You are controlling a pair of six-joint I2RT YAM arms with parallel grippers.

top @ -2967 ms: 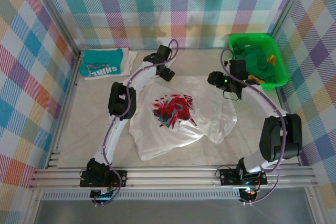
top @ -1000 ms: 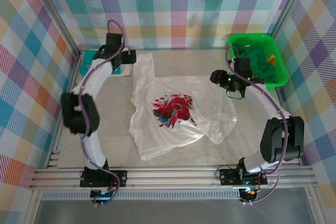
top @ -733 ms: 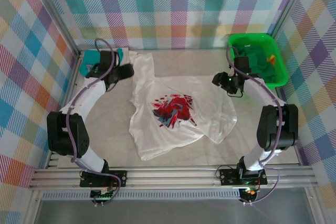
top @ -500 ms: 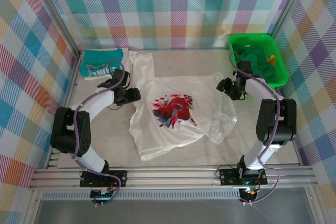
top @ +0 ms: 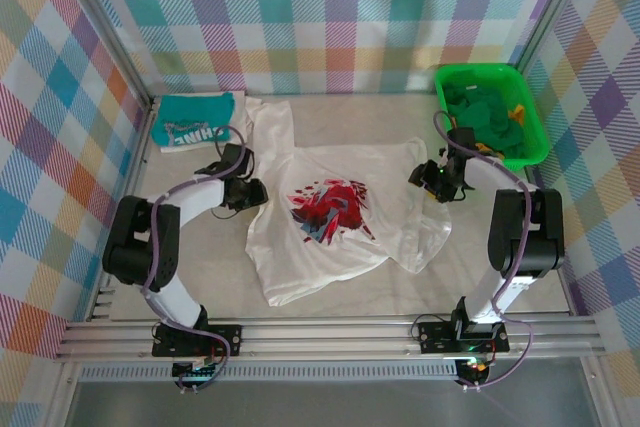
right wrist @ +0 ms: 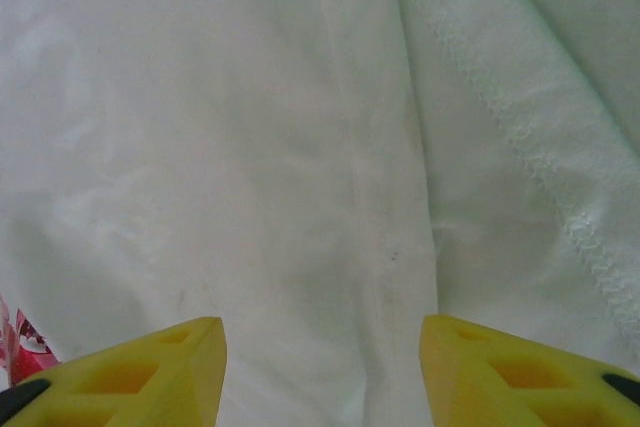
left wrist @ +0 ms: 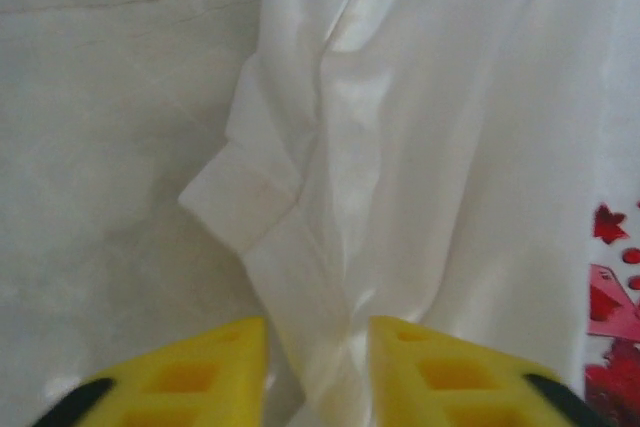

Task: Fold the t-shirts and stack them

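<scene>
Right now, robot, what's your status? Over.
Left gripper straddling an edge fold of white t-shirt, grip unclear. Right gripper open over its other side. Teal t-shirt folded, back left. Nothing in the way.

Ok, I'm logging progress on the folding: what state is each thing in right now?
white t-shirt: spread out, unfolded, wrinkled, print up.
teal t-shirt: folded, far left corner.
green basket: holds green cloth.
left gripper: jaws narrow, the shirt's left-edge fold between them; grip unclear.
right gripper: open, over the shirt's right side.
</scene>
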